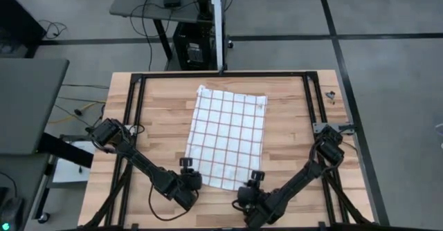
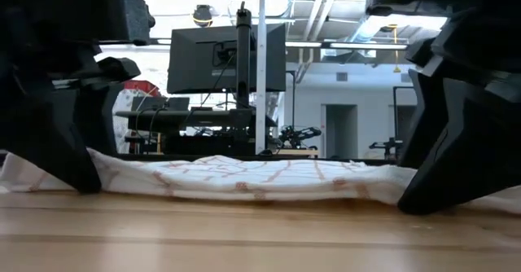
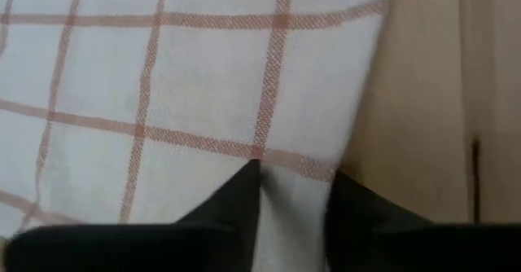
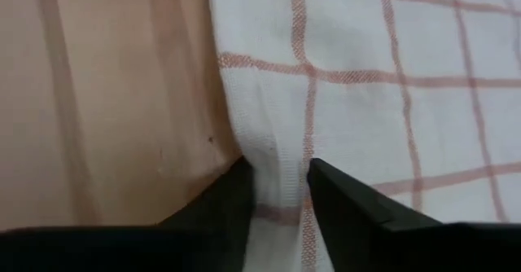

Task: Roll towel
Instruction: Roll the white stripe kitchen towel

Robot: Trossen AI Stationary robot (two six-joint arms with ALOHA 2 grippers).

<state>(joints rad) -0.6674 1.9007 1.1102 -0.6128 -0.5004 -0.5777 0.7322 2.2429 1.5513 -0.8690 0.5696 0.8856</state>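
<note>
The towel [image 1: 228,135], white with a grid of thin reddish-brown lines, lies spread flat on the wooden table [image 1: 291,148]. In the low view the towel [image 2: 260,178] shows as a low, slightly rumpled sheet. My left gripper [image 1: 188,179] is at its near left corner and my right gripper [image 1: 253,187] at its near right corner. Both point slanting down and are closing on the cloth. In the low view the left gripper [image 2: 65,158] and the right gripper [image 2: 448,174] stand at the towel's two ends. My left gripper is closing on a narrow strip of the towel beside its side edge [image 3: 297,182] between its two fingers, slanting down from the near side. The cloth around it lies on the table. How many layers it has, I cannot tell. My right gripper is closing on the towel just inside its side edge [image 4: 281,170] between its two fingers, slanting down from the near side. The cloth is puckered into a small raised fold between the fingers. The rest of the towel lies flat on the table.
A black frame [image 1: 221,74] runs around the table's work area, with rails along the left and right sides. A small dark object [image 1: 331,95] lies at the far right corner. Bare wood lies on both sides of the towel. Desks and monitors stand beyond the far edge.
</note>
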